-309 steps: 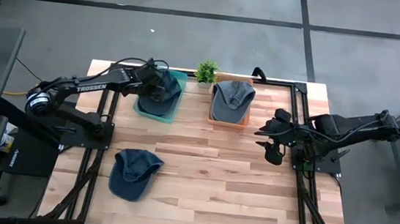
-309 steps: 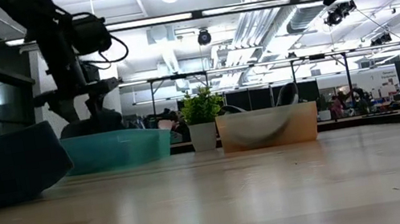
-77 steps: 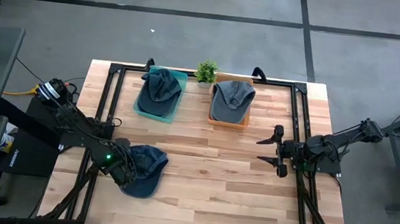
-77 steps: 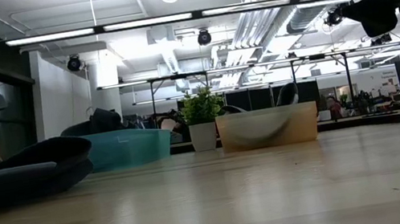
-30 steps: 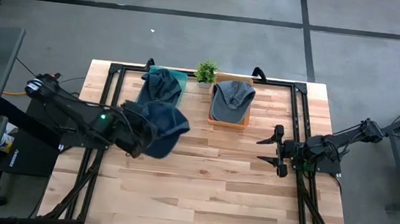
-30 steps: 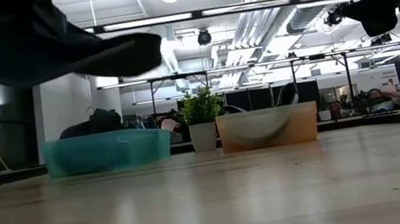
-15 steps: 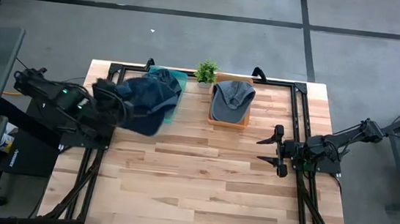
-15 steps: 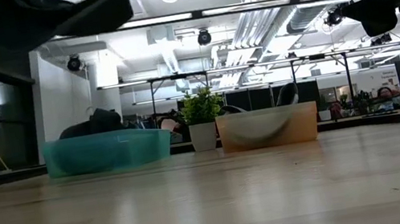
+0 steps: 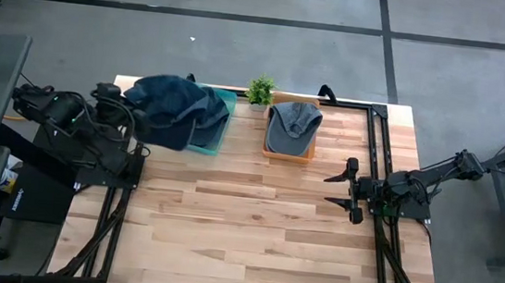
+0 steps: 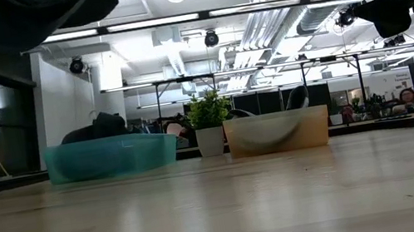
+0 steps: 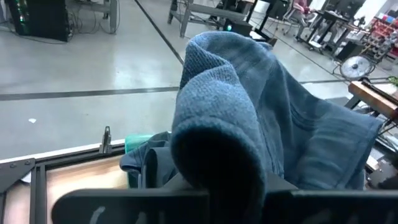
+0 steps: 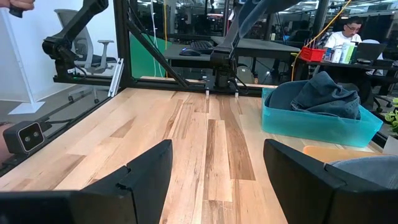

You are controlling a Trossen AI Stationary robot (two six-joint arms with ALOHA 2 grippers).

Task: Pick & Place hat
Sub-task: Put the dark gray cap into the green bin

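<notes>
Three blue hats (image 9: 165,107), apparently, two bins (image 9: 218,138), one potted plant (image 9: 259,92)

Dark hat (image 10: 39,16) aloft; teal bin (image 10: 111,157), plant (image 10: 210,122), tan bin (image 10: 278,132) on table (image 10: 231,209).

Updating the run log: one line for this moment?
left gripper: shut on blue hat, aloft beside teal bin | right gripper: open, waiting

No text, label, brand or number is legible in any view.
</notes>
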